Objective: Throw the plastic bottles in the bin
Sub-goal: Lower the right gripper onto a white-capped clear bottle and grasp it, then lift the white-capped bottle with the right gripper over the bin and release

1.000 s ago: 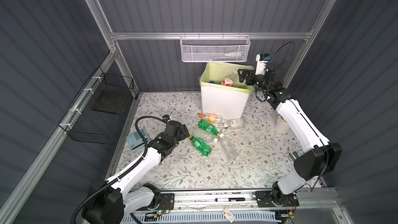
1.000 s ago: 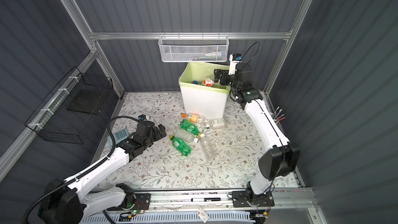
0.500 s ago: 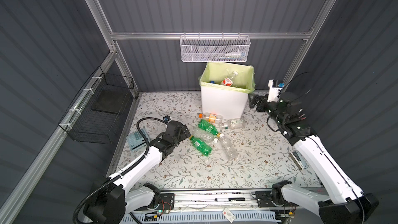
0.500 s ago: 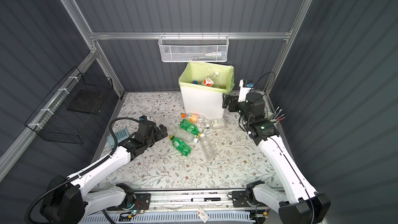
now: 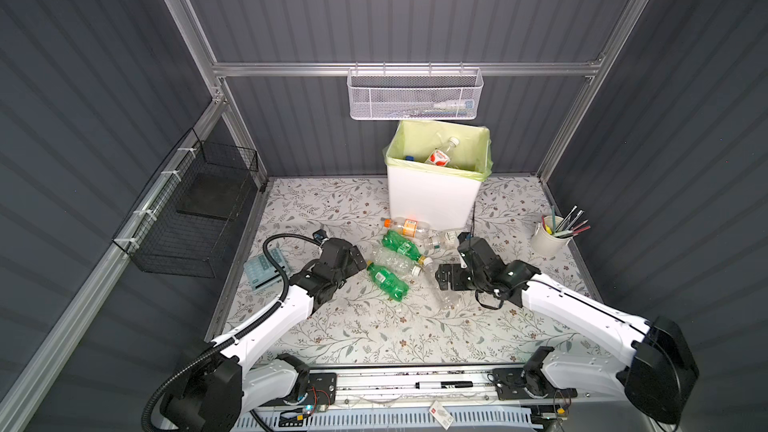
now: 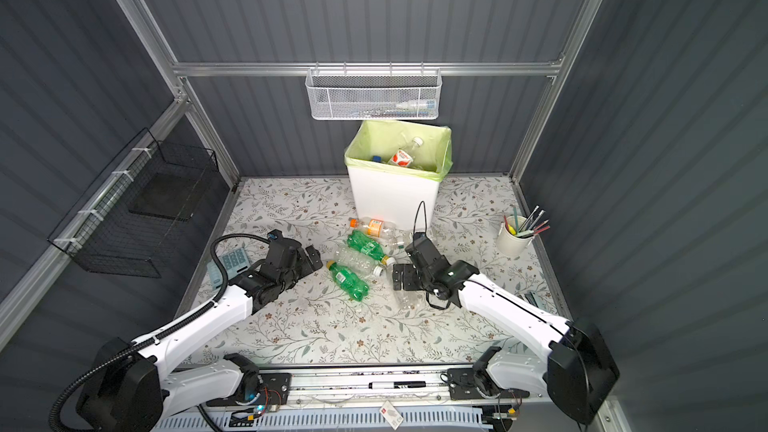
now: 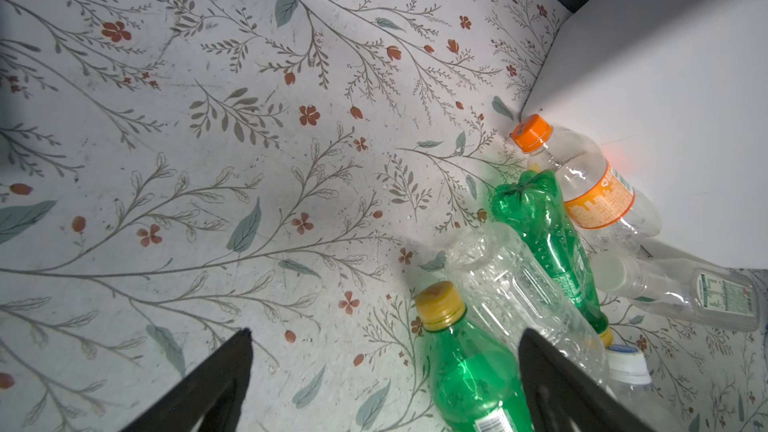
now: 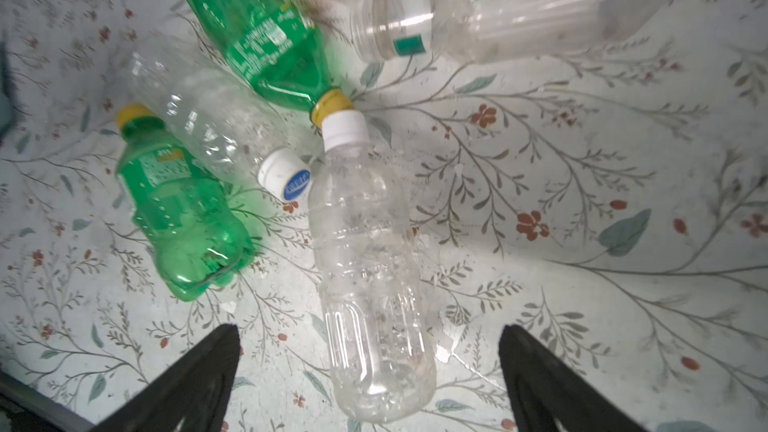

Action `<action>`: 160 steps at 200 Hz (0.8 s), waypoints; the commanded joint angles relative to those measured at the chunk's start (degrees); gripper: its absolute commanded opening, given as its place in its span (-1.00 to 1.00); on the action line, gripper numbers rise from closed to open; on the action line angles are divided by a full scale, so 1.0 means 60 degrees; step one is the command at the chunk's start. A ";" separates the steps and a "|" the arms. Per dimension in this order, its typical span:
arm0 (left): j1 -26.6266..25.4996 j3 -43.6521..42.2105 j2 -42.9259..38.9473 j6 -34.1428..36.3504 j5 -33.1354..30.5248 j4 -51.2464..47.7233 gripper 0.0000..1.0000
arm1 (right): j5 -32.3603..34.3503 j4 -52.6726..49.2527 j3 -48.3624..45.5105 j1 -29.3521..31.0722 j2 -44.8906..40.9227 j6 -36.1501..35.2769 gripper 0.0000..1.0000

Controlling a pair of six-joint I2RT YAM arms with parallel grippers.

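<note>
A fresh pick is judged to be in hand, with part of the job already done: a red-labelled bottle (image 5: 437,156) is seen inside the bin (image 5: 432,201), which stands at the back of the flowered bench (image 5: 332,326), while a handful of plastic bottles (image 5: 400,246) lie in a loose cluster just in front of it. The right claw (image 8: 369,328) is held with its jaws wide apart and empty, low over a long clear bottle (image 8: 365,251) with a plain white cap, whose body is seen lying lengthwise between the two fingers in the right wrist view; no contact can be made out. The left claw (image 7: 384,331) is likewise spread and empty, poised at the cluster's edge, where a green bottle (image 7: 465,371) is framed close to one finger and a crumpled clear bottle (image 7: 519,297) lies right beside it. For the next move, a short descent of the right claw is called for until the clear bottle's middle is straddled, then a closing firm enough that the thin, slippery wall is not squeezed out, then a lift and a carry over the bin's rim. Care would be needed that a yellow cap (image 8: 332,105), which appears to touch the clear bottle's own cap, is not dragged along.
</note>
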 commanded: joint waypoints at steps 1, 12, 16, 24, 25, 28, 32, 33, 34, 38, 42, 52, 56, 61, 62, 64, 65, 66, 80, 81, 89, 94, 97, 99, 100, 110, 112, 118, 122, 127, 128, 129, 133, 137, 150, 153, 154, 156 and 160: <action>0.0046 -0.0100 -0.0188 -0.0058 -0.0101 -0.0145 0.99 | 0.0047 -0.0324 0.0269 0.0230 0.0668 0.0200 0.98; 0.0045 -0.0127 -0.0207 -0.0031 -0.0093 -0.0151 0.99 | -0.0017 -0.0313 0.0410 0.0272 0.1024 0.0084 0.98; 0.0045 -0.0140 -0.0213 -0.0028 -0.0107 -0.0152 0.99 | -0.0069 -0.0276 0.0465 0.0279 0.1135 0.0022 0.98; 0.0045 -0.0171 -0.0238 -0.0017 -0.0106 -0.0152 0.99 | -0.0107 -0.0240 0.0536 0.0279 0.1368 -0.0083 0.98; 0.0045 -0.0174 -0.0250 -0.0025 -0.0104 -0.0152 1.00 | -0.0104 -0.0229 0.0549 0.0279 0.1390 -0.0094 0.98; 0.0045 -0.0184 -0.0260 -0.0031 -0.0113 -0.0165 1.00 | -0.0094 -0.0216 0.0572 0.0279 0.1465 -0.0134 0.97; 0.0045 -0.0196 -0.0281 -0.0032 -0.0124 -0.0160 0.99 | -0.0075 -0.0194 0.0611 0.0279 0.1576 -0.0183 0.95; 0.0045 -0.0201 -0.0279 -0.0032 -0.0135 -0.0171 0.99 | -0.0073 -0.0192 0.0616 0.0279 0.1604 -0.0202 0.95; 0.0045 -0.0203 -0.0278 -0.0032 -0.0140 -0.0176 0.99 | -0.0065 -0.0198 0.0626 0.0279 0.1633 -0.0212 0.95; 0.0049 -0.0219 -0.0292 -0.0030 -0.0145 -0.0178 1.00 | -0.0052 -0.0190 0.0680 0.0279 0.1743 -0.0276 0.92; 0.0049 -0.0234 -0.0325 -0.0018 -0.0171 -0.0192 1.00 | -0.0034 -0.0207 0.0717 0.0279 0.1849 -0.0335 0.91; 0.0045 -0.0270 -0.0349 -0.0006 -0.0178 -0.0209 1.00 | -0.0070 -0.0244 0.0898 0.0278 0.2116 -0.0487 0.85; 0.0046 -0.0265 -0.0372 -0.0003 -0.0204 -0.0221 1.00 | -0.0071 -0.0257 0.0958 0.0282 0.2212 -0.0510 0.84; 0.0046 -0.0265 -0.0379 0.0006 -0.0221 -0.0224 0.99 | -0.0071 -0.0269 0.1031 0.0269 0.2340 -0.0553 0.82; 0.0045 -0.0264 -0.0379 0.0016 -0.0213 -0.0225 1.00 | -0.0071 -0.0266 0.1046 0.0274 0.2367 -0.0563 0.81; 0.0045 -0.0272 -0.0386 0.0013 -0.0207 -0.0225 1.00 | -0.0071 -0.0263 0.1075 0.0278 0.2409 -0.0581 0.80; 0.0045 -0.0275 -0.0383 0.0012 -0.0205 -0.0225 1.00 | -0.0071 -0.0263 0.1090 0.0278 0.2424 -0.0592 0.80; 0.0045 -0.0277 -0.0381 0.0019 -0.0212 -0.0226 1.00 | -0.0071 -0.0256 0.1105 0.0279 0.2446 -0.0597 0.80; 0.0047 -0.0268 -0.0379 0.0027 -0.0237 -0.0265 0.99 | -0.0091 -0.0159 0.1231 0.0266 0.2719 -0.0722 0.78; 0.0046 -0.0266 -0.0379 0.0034 -0.0236 -0.0267 0.99 | -0.0096 -0.0145 0.1249 0.0265 0.2740 -0.0728 0.78; 0.0045 -0.0264 -0.0357 0.0041 -0.0219 -0.0269 0.99 | -0.0124 -0.0116 0.1325 0.0265 0.2894 -0.0813 0.75; 0.0048 -0.0264 -0.0350 0.0048 -0.0219 -0.0282 0.99 | -0.0144 -0.0124 0.1393 0.0265 0.3011 -0.0885 0.72; 0.0053 -0.0264 -0.0342 0.0051 -0.0219 -0.0282 1.00 | -0.0154 -0.0134 0.1441 0.0264 0.3090 -0.0923 0.71; 0.0047 -0.0264 -0.0344 0.0051 -0.0219 -0.0284 1.00 | -0.0147 -0.0143 0.1471 0.0272 0.3147 -0.0942 0.70; 0.0053 -0.0264 -0.0347 0.0046 -0.0219 -0.0291 1.00 | -0.0146 -0.0159 0.1478 0.0268 0.3181 -0.0955 0.70; 0.0052 -0.0244 -0.0327 0.0083 -0.0226 -0.0323 1.00 | -0.0174 -0.0229 0.1617 0.0256 0.3418 -0.1046 0.65; 0.0047 -0.0237 -0.0329 0.0085 -0.0239 -0.0327 1.00 | -0.0196 -0.0240 0.1632 0.0251 0.3452 -0.1068 0.65; 0.0052 -0.0217 -0.0327 0.0100 -0.0245 -0.0342 1.00 | -0.0252 -0.0247 0.1695 0.0237 0.3565 -0.1134 0.62; 0.0055 -0.0212 -0.0334 0.0111 -0.0262 -0.0356 0.99 | -0.0291 -0.0252 0.1717 0.0235 0.3639 -0.1156 0.61; 0.0048 -0.0220 -0.0340 0.0122 -0.0281 -0.0369 1.00 | -0.0333 -0.0261 0.1734 0.0224 0.3713 -0.1196 0.61; 0.0047 -0.0213 -0.0345 0.0125 -0.0287 -0.0370 0.99 | -0.0348 -0.0262 0.1741 0.0230 0.3720 -0.1199 0.61; 0.0046 -0.0209 -0.0347 0.0135 -0.0282 -0.0364 0.99 | -0.0356 -0.0255 0.1745 0.0225 0.3731 -0.1201 0.60; 0.0047 -0.0206 -0.0349 0.0129 -0.0282 -0.0383 0.99 | -0.0394 -0.0262 0.1749 0.0213 0.3773 -0.1218 0.59; 0.0045 -0.0206 -0.0355 0.0142 -0.0304 -0.0397 0.99 | -0.0428 -0.0263 0.1749 0.0206 0.3798 -0.1225 0.58; 0.0046 -0.0206 -0.0358 0.0158 -0.0311 -0.0416 0.99 | -0.0545 -0.0263 0.1708 0.0189 0.3781 -0.1233 0.49; 0.0045 -0.0206 -0.0360 0.0156 -0.0302 -0.0427 0.99 | -0.0561 -0.0263 0.1695 0.0198 0.3743 -0.1236 0.47; 0.0045 -0.0206 -0.0362 0.0157 -0.0304 -0.0422 0.99 | -0.0580 -0.0263 0.1692 0.0187 0.3735 -0.1234 0.46; 0.0045 -0.0206 -0.0353 0.0158 -0.0306 -0.0428 1.00 | -0.0594 -0.0263 0.1673 0.0187 0.3707 -0.1243 0.44; 0.0045 -0.0224 -0.0364 0.0158 -0.0310 -0.0423 1.00 | -0.0609 -0.0242 0.1638 0.0191 0.3638 -0.1233 0.40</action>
